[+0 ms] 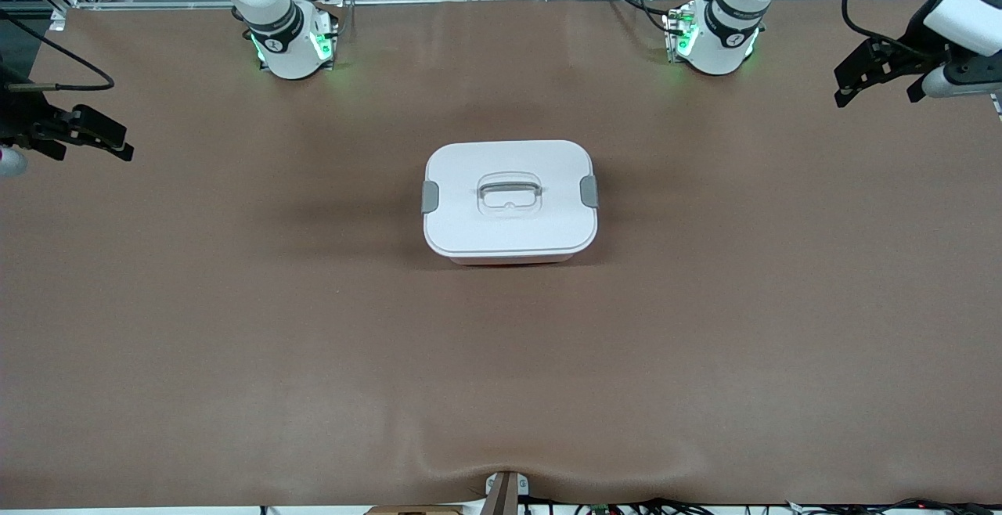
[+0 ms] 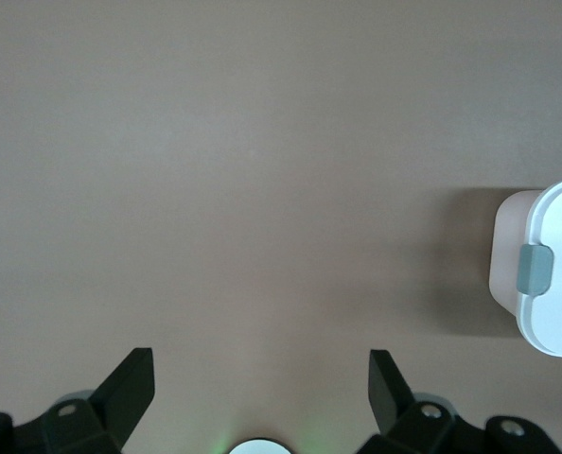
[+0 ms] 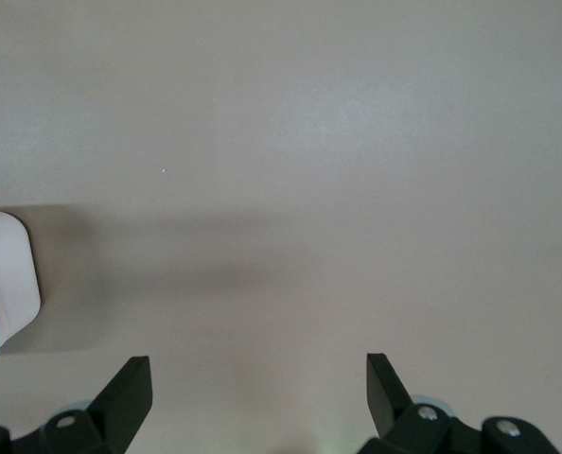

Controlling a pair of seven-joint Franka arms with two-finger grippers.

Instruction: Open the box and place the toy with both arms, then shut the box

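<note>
The box [image 1: 510,200] is sitting shut at the middle of the table [image 1: 235,343], both grey clips [image 1: 430,196] latched. The left tool [image 1: 881,77] is hovering released over the table's edge at about two o'clock from it; the right tool [image 1: 82,135] is hovering released at about nine o'clock. No toy is showing. Each tool should be meeting one clip squarely, both lifting together. No readable writing is showing.

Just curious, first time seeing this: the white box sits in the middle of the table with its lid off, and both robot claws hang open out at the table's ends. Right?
Not quite. The box has its lid on, with both grey clips at its sides; the front view shows this. The rest holds: it sits mid-table, and the left gripper and right gripper hang open over the table's ends.
</note>
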